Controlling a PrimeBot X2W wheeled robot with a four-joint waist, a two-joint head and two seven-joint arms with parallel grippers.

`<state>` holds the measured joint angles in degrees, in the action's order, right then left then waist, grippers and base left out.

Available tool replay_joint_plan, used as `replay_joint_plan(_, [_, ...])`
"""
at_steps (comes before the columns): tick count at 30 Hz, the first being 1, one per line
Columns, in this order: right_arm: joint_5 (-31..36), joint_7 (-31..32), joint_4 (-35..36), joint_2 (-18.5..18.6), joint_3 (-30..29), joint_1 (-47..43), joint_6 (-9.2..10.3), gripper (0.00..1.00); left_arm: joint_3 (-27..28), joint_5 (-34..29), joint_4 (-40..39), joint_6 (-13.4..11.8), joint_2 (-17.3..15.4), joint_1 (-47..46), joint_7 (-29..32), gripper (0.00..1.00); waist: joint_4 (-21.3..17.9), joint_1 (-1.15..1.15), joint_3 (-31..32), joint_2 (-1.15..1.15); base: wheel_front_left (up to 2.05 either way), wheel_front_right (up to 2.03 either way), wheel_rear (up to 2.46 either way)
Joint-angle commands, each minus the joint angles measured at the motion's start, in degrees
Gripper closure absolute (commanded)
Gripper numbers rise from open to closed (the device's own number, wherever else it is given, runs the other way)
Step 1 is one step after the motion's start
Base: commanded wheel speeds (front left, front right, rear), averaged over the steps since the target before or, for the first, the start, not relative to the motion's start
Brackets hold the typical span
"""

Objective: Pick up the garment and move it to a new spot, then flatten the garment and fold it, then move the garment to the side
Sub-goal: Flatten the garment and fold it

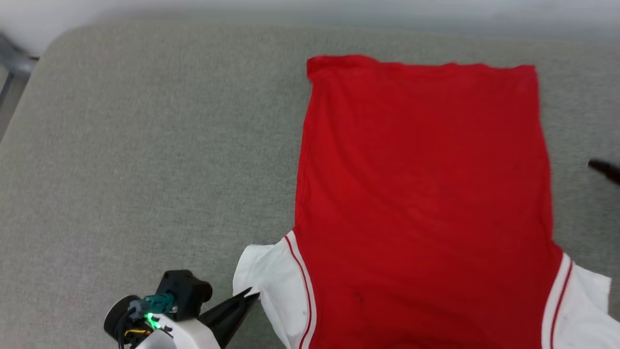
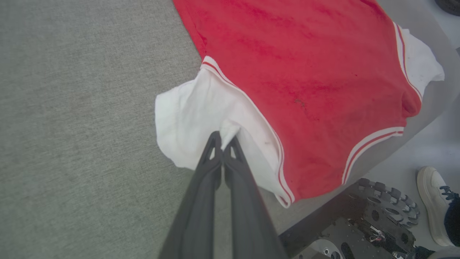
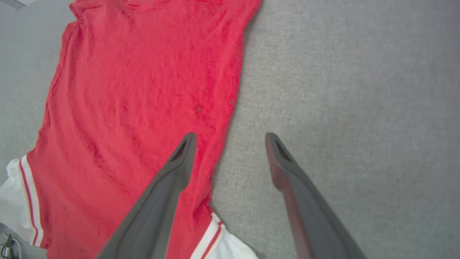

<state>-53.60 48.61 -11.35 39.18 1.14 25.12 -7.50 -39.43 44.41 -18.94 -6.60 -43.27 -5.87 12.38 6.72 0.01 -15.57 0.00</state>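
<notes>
On the desk (image 1: 145, 145): sleeve (image 2: 187, 115) to be smoothed

The shirt (image 1: 421, 194) is spread flat, its sleeve pinched by the closed left pincer (image 2: 222, 138); the right pincer (image 3: 230, 138) is held parted, empty. The sleeve should be drawn outward, low.

No readable text anywhere, garment (image 1: 421, 194) lying plain red side up, no lettering legible

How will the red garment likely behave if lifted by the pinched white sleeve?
Probably floppy: the white sleeve bunches where the left tool pinches it, so the garment would likely drape and trail. Likely light: it looks like thin cloth lying flat. Pushed, it would probably wrinkle on the grey textured surface rather than slide.
</notes>
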Motion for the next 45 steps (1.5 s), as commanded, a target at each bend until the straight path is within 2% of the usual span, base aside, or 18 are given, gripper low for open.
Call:
replay_joint_plan(1, [2.60, 2.79, -1.10, -1.48, -1.04, 4.30, 0.04, 0.00, -0.22, -0.87, -1.50, -0.54, -0.12, -1.32, 0.94, 1.00, 3.34, -0.01, -5.04, 0.00, 0.00, 0.00, 0.00])
replay_joint_plan(9, [13.55, 13.76, -6.00, -6.01, -6.36, 19.36, 0.04, 0.00, -1.35, -3.40, -6.29, -1.38, 1.12, -4.42, 3.03, 1.00, 7.68, -0.01, -11.42, 0.00, 0.00, 0.00, 0.00])
replay_joint_plan(16, [24.52, 19.38, -10.49, -8.45, -11.50, 29.47, 0.03, 0.00, -2.84, -5.07, -7.35, -1.37, 3.40, -6.43, 3.31, 1.00, 11.03, -0.01, -15.78, 0.00, 0.00, 0.00, 0.00])
replay_joint_plan(26, [33.61, 22.95, -12.17, -9.45, -16.96, 35.54, 0.03, 0.00, -3.75, -5.78, -5.93, -0.27, 5.23, -7.66, 1.89, 1.00, 14.19, -0.01, -19.38, 0.00, 0.00, 0.00, 0.00])
replay_joint_plan(33, [35.43, 24.63, -12.89, -10.61, -16.12, 31.99, 0.04, 0.00, -4.10, -5.76, -4.05, 0.43, 6.22, -8.42, 0.93, 1.00, 15.17, -0.01, -19.78, 0.00, 0.00, 0.00, 0.00])
replay_joint_plan(34, [35.54, 24.72, -12.78, -10.45, -15.99, 31.36, 0.04, 0.23, -4.16, -5.69, -3.89, 0.49, 6.31, -8.43, 0.82, 1.00, 15.27, -0.01, -19.71, 0.00, 0.00, 0.00, 0.00])
replay_joint_plan(35, [35.72, 24.99, -12.74, -10.13, -15.87, 30.68, 0.04, 0.77, -4.16, -5.64, -3.75, 0.48, 6.41, -8.46, 0.65, 1.00, 15.38, -0.01, -19.63, 0.00, 0.00, 0.00, 0.00])
replay_joint_plan(36, [35.96, 25.32, -12.71, -9.76, -15.81, 29.98, 0.04, 1.00, -4.09, -5.51, -3.64, 0.46, 6.54, -8.43, 0.52, 1.00, 15.47, -0.01, -19.51, 0.00, 0.00, 0.00, 0.00])
replay_joint_plan(45, [36.50, 24.03, -11.41, -8.02, -16.01, 26.54, 0.04, 1.00, -3.83, -5.29, -2.94, 0.36, 6.08, -7.99, -0.01, 1.00, 14.82, -0.01, -17.76, 0.00, 0.00, 0.00, 0.00])
